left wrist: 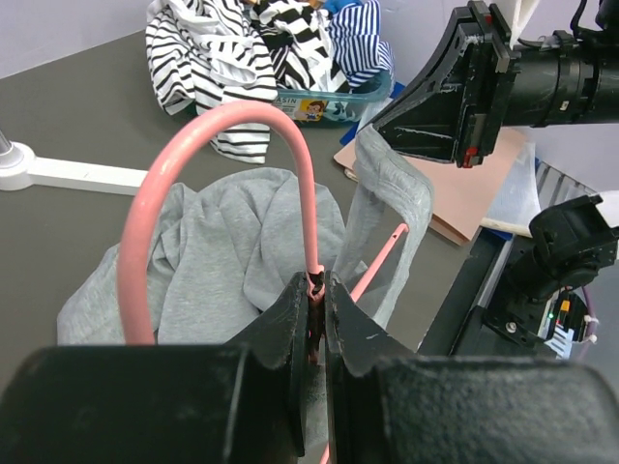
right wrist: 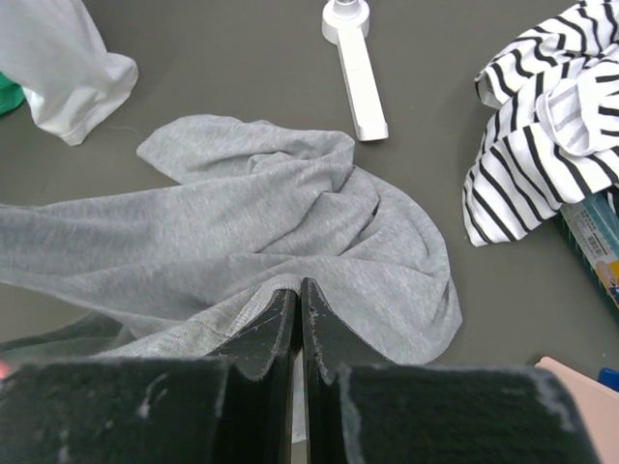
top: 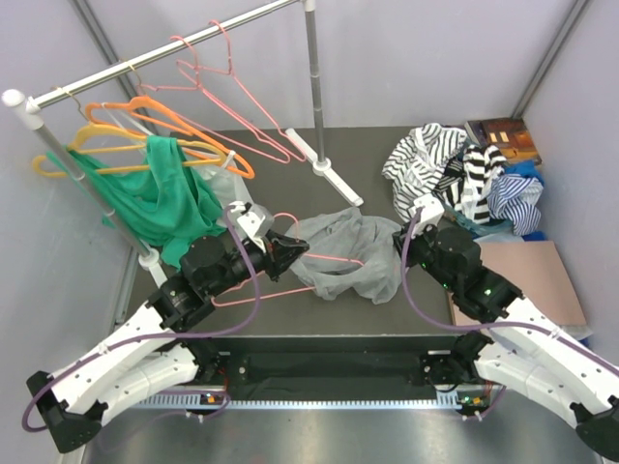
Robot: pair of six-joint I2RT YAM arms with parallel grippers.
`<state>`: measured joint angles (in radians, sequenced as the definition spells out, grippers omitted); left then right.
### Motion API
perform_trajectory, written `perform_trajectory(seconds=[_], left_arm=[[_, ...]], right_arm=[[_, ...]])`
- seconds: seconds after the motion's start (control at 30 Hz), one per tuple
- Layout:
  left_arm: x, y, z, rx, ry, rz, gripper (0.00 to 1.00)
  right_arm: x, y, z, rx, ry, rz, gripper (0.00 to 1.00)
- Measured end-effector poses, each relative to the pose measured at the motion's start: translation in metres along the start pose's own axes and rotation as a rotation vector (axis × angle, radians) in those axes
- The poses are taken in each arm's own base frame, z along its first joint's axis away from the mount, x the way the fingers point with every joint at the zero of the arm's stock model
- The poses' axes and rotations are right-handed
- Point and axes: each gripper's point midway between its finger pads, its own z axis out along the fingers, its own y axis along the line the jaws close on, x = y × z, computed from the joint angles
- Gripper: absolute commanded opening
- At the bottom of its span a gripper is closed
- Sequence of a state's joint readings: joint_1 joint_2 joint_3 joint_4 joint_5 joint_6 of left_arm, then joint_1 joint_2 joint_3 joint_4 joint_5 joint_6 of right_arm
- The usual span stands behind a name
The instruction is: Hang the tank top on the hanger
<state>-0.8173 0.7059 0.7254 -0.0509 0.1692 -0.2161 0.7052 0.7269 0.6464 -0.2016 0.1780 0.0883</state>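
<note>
The grey tank top (top: 353,246) lies crumpled in the middle of the dark table, and the pink wire hanger (top: 338,261) runs partly through it. My left gripper (top: 296,250) is shut on the hanger's neck (left wrist: 316,282), just below the curved hook (left wrist: 193,145). My right gripper (top: 404,236) is shut on the tank top's right edge (right wrist: 290,217). In the left wrist view a lifted fold of the tank top (left wrist: 387,188) hangs from the right gripper (left wrist: 387,124), beside one hanger arm. The tank top hides only part of the hanger's frame.
A clothes rail (top: 164,53) at the back left carries orange hangers (top: 164,121), pink hangers (top: 232,92) and a green garment (top: 155,198). Its white foot (top: 334,179) rests on the table. Striped clothes (top: 455,169) fill a bin at the back right, near a tan board (top: 532,280).
</note>
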Motion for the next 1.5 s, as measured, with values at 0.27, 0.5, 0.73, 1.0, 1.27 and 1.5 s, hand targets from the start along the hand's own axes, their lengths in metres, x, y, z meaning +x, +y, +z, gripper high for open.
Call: perform_trajectory(seconds=[0.27, 0.5, 0.73, 1.0, 1.27, 1.5], left_arm=[[0.008, 0.010, 0.009, -0.045, 0.023, -0.004, 0.00], [0.015, 0.021, 0.022, -0.088, 0.041, -0.008, 0.00], [0.012, 0.015, 0.031, -0.048, 0.020, -0.022, 0.00], [0.011, 0.006, 0.032, 0.002, 0.020, -0.024, 0.00], [0.014, -0.010, 0.030, 0.100, 0.036, -0.047, 0.00], [0.012, -0.011, 0.025, 0.115, 0.030, -0.045, 0.00]], right_arm=[[-0.009, 0.016, -0.007, -0.090, -0.026, 0.008, 0.00], [-0.015, 0.045, -0.019, -0.257, -0.042, 0.043, 0.00], [-0.005, 0.065, -0.017, -0.347, 0.005, 0.054, 0.00], [-0.005, 0.072, -0.018, -0.379, 0.006, 0.055, 0.27], [-0.017, 0.073, -0.030, -0.391, 0.002, 0.040, 0.75], [-0.040, 0.072, -0.049, -0.404, -0.019, 0.009, 0.78]])
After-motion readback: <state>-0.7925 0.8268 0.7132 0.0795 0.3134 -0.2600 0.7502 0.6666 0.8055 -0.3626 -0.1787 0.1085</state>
